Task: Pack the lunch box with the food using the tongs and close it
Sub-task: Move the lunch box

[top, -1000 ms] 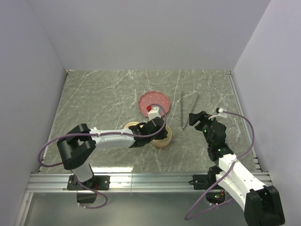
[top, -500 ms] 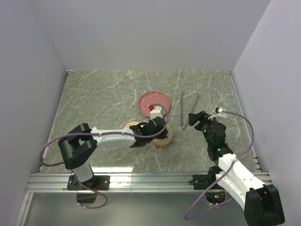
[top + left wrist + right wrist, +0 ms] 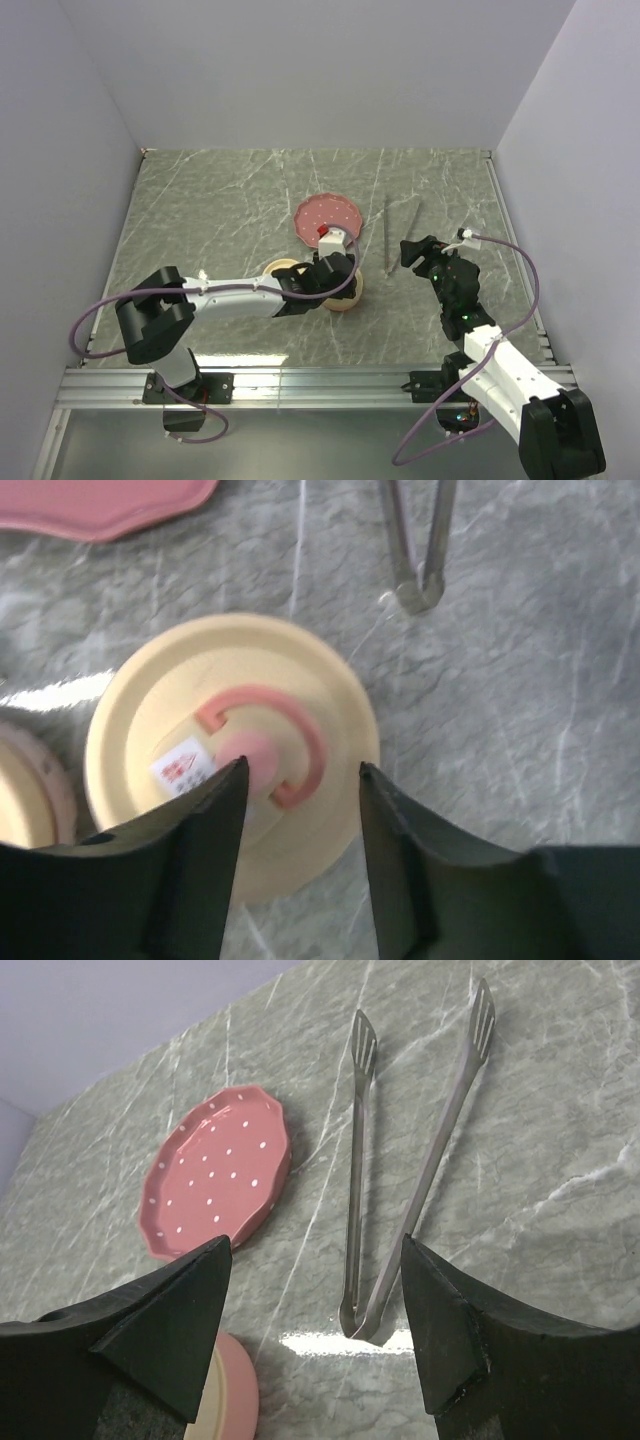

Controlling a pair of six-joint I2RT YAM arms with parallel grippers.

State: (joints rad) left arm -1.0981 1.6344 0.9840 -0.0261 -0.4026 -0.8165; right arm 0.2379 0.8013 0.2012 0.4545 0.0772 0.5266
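Above the cream lid [image 3: 190, 695], left gripper [image 3: 300, 772] gapes.

Lab test cell; blank white walls [image 3: 300, 70], marbled tabletop [image 3: 220, 200], aluminium rail [image 3: 300, 385]

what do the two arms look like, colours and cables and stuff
The left arm and right arm both have pale links between chunky black joints. A purple cable loops along each. The left carries a white block with a red patch near its wrist; the right shows small green lights. Their jaws are plain black wedges.
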